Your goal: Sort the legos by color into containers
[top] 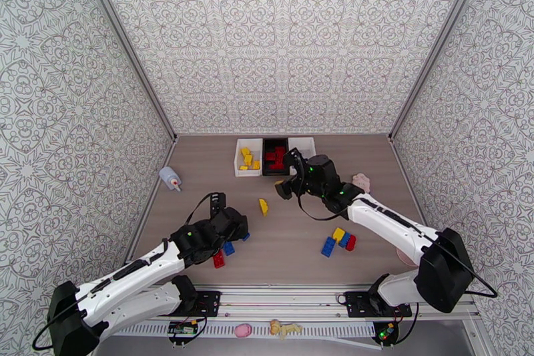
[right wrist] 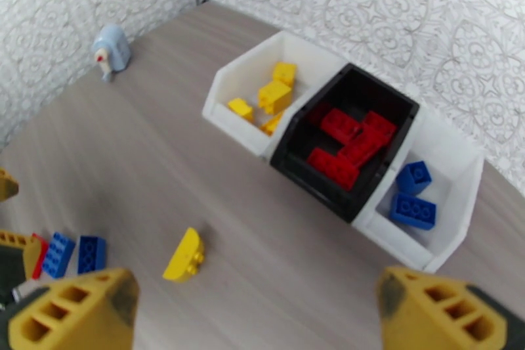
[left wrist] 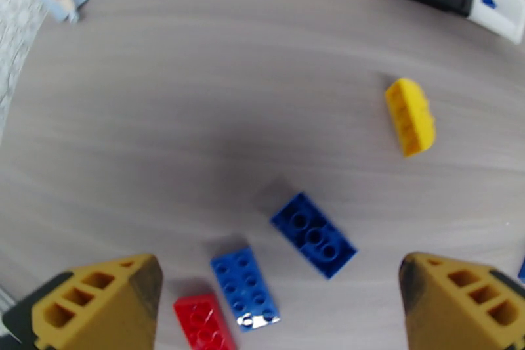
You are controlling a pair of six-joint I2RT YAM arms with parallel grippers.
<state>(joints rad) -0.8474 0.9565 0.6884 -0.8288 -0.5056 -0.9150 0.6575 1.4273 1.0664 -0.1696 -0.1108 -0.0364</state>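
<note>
With both sets of jaws wide open and empty, the left gripper [left wrist: 279, 282] is askew to the dark blue brick [left wrist: 314, 234] while the right gripper [right wrist: 256, 299] hangs clear.

The black bin [right wrist: 314, 188] holds red legos [right wrist: 342, 139].

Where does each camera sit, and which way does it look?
Top external: above and behind, looking down on the table; left arm and right arm show.
Left wrist: on its arm, looking down at blue bricks; left gripper shows.
Right wrist: on its arm, facing the bins; right gripper shows.
Both wrists see the yellow curved brick.
</note>
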